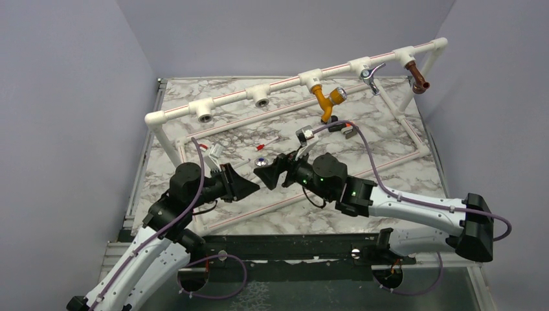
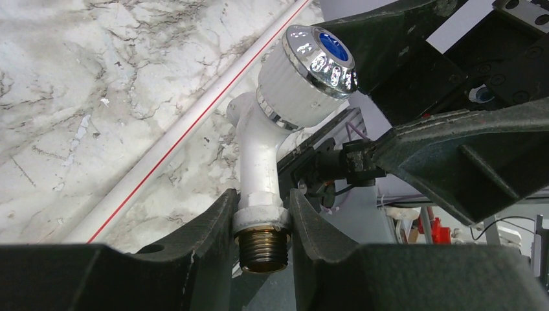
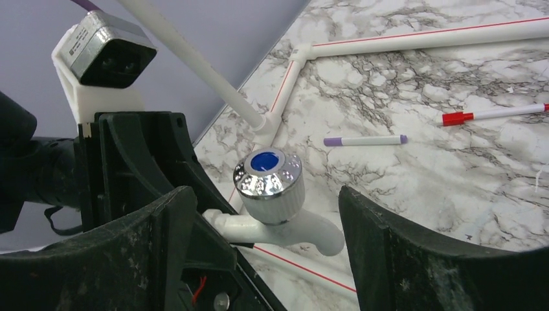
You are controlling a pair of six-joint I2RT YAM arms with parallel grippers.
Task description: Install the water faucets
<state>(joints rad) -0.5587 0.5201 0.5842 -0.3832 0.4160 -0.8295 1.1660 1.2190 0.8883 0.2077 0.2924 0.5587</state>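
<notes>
My left claw (image 2: 262, 202) is clamped on the white faucet (image 2: 260, 162), its two fingers (image 2: 213, 233) pressing the collar just above the brass thread, which points back toward my wrist. The faucet's curved body rises out of the grip and ends in a ribbed white knob with a chrome cap and a blue dot. My right claw (image 3: 265, 194) faces it from the other side, spread apart. One of its prongs stands on each side of the knob with a gap showing on both sides, and it grips nothing. The two claws meet above the middle of the worktop (image 1: 388, 139), a little toward its left edge, and the faucet is held up off the marble between them.

On the marble just beyond lie a purple-tipped pen (image 3: 366, 140) and a red-capped pen (image 3: 492, 115). Along the far edge runs the top rail of the white pipe frame (image 1: 285, 86). Two tee sockets (image 1: 205, 116) on its left half show open mouths. To their right a mustard-yellow faucet (image 1: 327, 100) hangs from a tee, then a chrome-levered faucet (image 1: 371, 76), and a brown faucet (image 1: 419, 78) near the far right corner.
</notes>
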